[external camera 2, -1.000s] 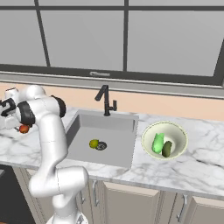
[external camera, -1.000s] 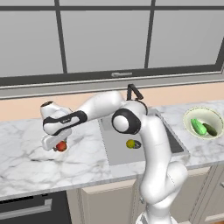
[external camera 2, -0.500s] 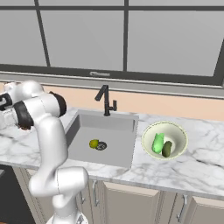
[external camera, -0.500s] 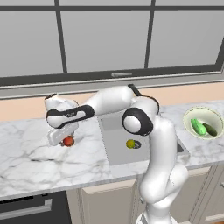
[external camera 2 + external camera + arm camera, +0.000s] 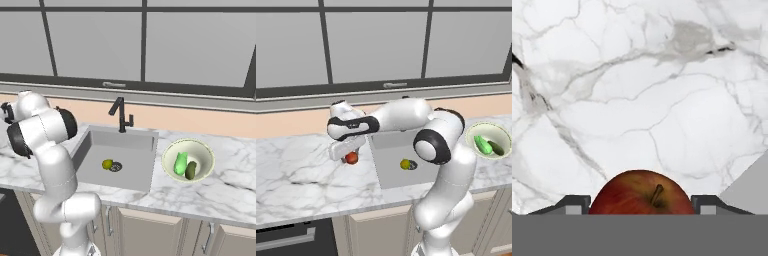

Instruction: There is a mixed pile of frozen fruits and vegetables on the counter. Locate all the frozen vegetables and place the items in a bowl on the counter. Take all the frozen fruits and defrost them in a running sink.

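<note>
Gripper: the gripper was closed on the red apple, one fingertip on each side of the fruit in the hand view, stem facing the camera.
Red apple: it hung just above the counter, left of the sink; whether it touched the marble could not be told. In the hand view the red apple sat low in the frame with veined marble behind it.
Arm: it reached from the base leftward across the sink, wrist turned down over the counter.
Yellow-green fruit: it lay on the sink floor, touching or just beside the round drain. In the right base view the same fruit lay left of the drain.
Sink: grey recessed basin, with a black faucet at its rear edge. Running water could not be made out.
Bowl: pale cream-green bowl stood on the counter right of the sink, near it but apart.
Bowl contents: the light-green vegetable and the dark-green cucumber lay side by side inside. In the left base view the bowl held the same two pieces and.
Background: a window ran along the wall behind the counter.
</note>
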You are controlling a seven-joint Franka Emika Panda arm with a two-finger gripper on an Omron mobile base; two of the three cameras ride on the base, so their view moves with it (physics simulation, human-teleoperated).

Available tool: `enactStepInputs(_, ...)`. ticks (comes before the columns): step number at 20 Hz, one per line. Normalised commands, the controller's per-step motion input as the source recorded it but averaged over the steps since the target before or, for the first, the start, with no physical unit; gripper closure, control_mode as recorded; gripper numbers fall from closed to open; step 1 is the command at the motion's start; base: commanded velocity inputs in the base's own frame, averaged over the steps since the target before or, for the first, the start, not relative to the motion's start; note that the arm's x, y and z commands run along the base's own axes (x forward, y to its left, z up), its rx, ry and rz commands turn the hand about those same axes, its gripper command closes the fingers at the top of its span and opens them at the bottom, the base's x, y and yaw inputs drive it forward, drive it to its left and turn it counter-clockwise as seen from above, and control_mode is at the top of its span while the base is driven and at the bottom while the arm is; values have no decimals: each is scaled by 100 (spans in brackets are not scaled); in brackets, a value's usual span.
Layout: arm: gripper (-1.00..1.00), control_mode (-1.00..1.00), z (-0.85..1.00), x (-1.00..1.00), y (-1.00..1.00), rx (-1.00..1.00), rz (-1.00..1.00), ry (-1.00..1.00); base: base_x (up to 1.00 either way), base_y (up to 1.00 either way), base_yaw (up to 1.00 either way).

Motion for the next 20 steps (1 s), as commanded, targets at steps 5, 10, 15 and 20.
enactStepInputs(5,100,-100,37,-5,-76,0,-21,8,0,0,0)
enactStepInputs(10,100,-100,0,0,-86,-1,-20,4,0,0,0)
enactStepInputs(15,100,-100,0,0,-84,-4,-20,2,0,0,0)
enactStepInputs(20,100,-100,-10,0,-81,-6,-21,1,0,0,0)
